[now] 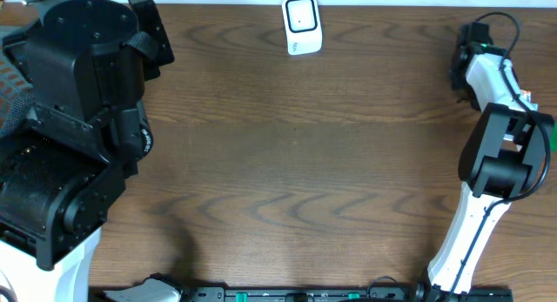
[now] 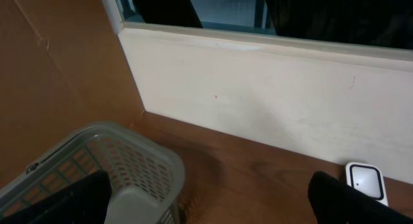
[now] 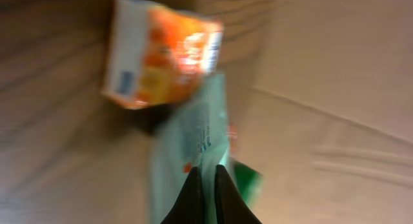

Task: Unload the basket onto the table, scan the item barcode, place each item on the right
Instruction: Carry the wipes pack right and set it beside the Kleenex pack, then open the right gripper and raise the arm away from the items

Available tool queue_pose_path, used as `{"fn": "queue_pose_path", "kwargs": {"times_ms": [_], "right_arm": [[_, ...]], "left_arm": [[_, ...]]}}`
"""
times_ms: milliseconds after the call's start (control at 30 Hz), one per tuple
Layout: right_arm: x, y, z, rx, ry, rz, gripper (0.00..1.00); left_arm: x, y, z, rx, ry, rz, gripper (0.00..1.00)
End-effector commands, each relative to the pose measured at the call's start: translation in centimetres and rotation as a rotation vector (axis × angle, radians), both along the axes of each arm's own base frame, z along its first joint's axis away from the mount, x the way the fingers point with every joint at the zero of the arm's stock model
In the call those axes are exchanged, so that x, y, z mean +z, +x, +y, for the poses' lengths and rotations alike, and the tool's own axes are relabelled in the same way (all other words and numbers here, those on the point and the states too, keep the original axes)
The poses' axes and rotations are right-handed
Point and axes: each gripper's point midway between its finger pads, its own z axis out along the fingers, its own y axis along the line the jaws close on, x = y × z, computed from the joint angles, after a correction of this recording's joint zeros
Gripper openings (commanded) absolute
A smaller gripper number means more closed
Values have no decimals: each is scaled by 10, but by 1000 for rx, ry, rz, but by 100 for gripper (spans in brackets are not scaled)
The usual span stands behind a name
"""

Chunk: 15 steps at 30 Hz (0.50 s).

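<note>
In the right wrist view my right gripper (image 3: 206,175) is shut on the edge of a thin pale green packet (image 3: 190,133), the item, which is blurred. No barcode can be made out on it. An orange and white carton (image 3: 161,56) lies beyond the packet. The white scanner (image 1: 303,23) stands at the table's far edge in the middle, and shows again as the scanner (image 2: 366,181) low right in the left wrist view. My left gripper (image 2: 206,208) is open with nothing between its fingers, above the wood beside a basket.
A grey perforated basket (image 2: 129,159) stands at the far left, under the left finger (image 2: 71,198). A pale wall board (image 2: 271,101) runs along the table's far edge. The bulky left arm (image 1: 78,119) covers the left side; the right arm (image 1: 496,154) stands at the right edge.
</note>
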Motion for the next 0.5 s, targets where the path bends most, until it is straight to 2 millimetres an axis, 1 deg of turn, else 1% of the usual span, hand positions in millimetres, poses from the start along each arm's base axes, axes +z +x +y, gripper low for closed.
{"fn": "queue_pose_path", "kwargs": {"times_ms": [0,67,167,200,233,267,300,333,400,467], "right_arm": [[-26,6,26,-48,227,-138,1],[-36,6,38,-40,314,-129,1],[-45,4,53,-33,408,-114,1],[-48,3,57,-31,434,-110,5],[-49,3,60,-30,447,-107,14],[-50,2,63,-29,462,-102,44],[-51,2,65,-28,469,-98,85],[-51,1,67,-28,473,-95,99],[-49,1,72,-36,474,-101,99],[-41,4,78,-40,478,-135,99]], "left_arm": [[4,-5,5,15,-15,-17,98],[4,-5,5,15,-15,-17,98],[4,-5,5,15,-15,-17,98],[4,-5,5,15,-15,-17,98],[4,-5,5,15,-15,-17,98],[4,-5,5,15,-15,-17,98],[4,-5,5,15,-15,-17,98],[4,-5,5,15,-15,-17,98],[4,-5,5,15,-15,-17,98],[4,-5,5,15,-15,-17,98]]}}
